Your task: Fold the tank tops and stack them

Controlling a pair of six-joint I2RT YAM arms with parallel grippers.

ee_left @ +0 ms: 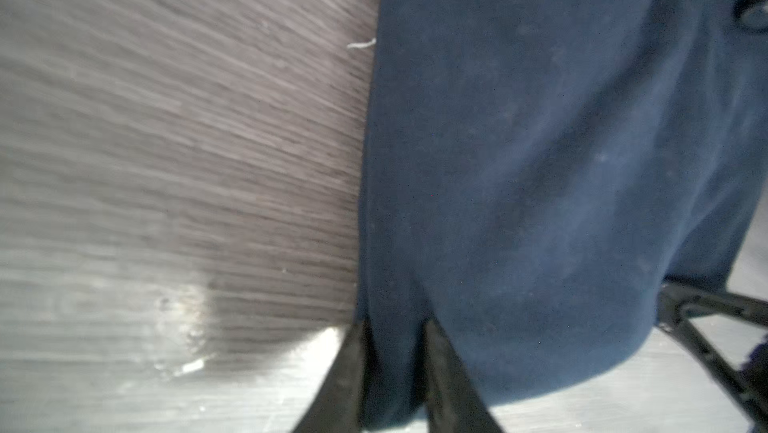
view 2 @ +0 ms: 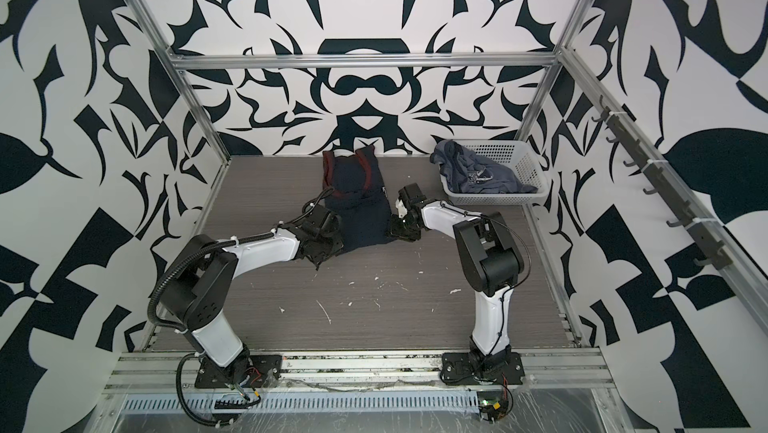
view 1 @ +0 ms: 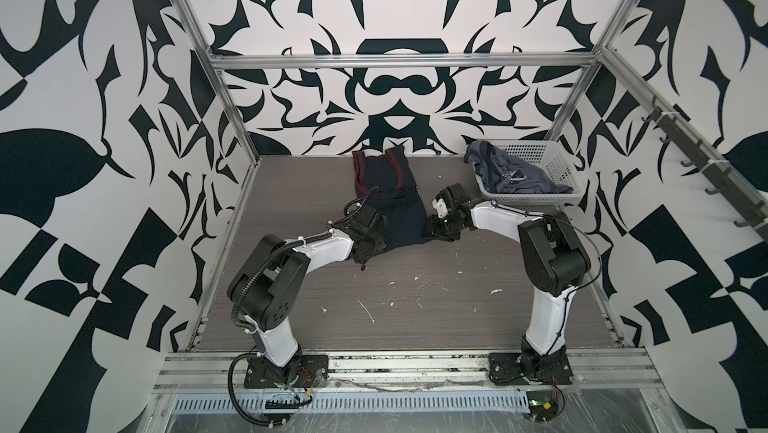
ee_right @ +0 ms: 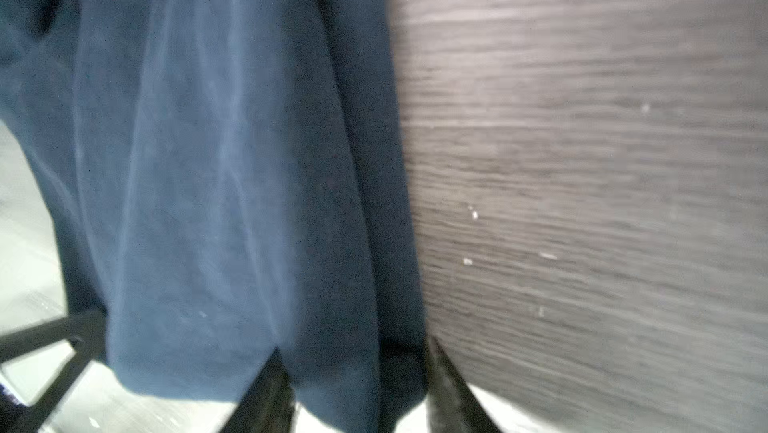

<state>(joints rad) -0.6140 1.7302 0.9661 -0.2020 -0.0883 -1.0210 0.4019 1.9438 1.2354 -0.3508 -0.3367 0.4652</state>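
The worry here is an uneven hold. If either tool has caught only the upper layer of the navy top (view 1: 390,202), the hem will split open as I carry it toward the straps, and the fold will land skewed. The cloth is limp and creased between the two hem corners, so a lift at unequal heights would drag it crooked. The straps lie right at the bench's (view 1: 415,306) far edge and could bunch there.

The left tool (ee_left: 399,368) is nearly closed, with a thin pinch of hem between its fingers (ee_left: 353,368) at the top's left hem corner. The right tool (ee_right: 357,385) is at the right hem corner and stands wider, its gap filled by a thicker bunch of the same cloth. It looks gripped, though I judge that hold less sure and likelier to slip.

The top runs from the middle of the far edge toward the bench's centre. The slate top (view 1: 511,173) is heaped in the basket (view 1: 557,160) at the far right corner, unfolded.
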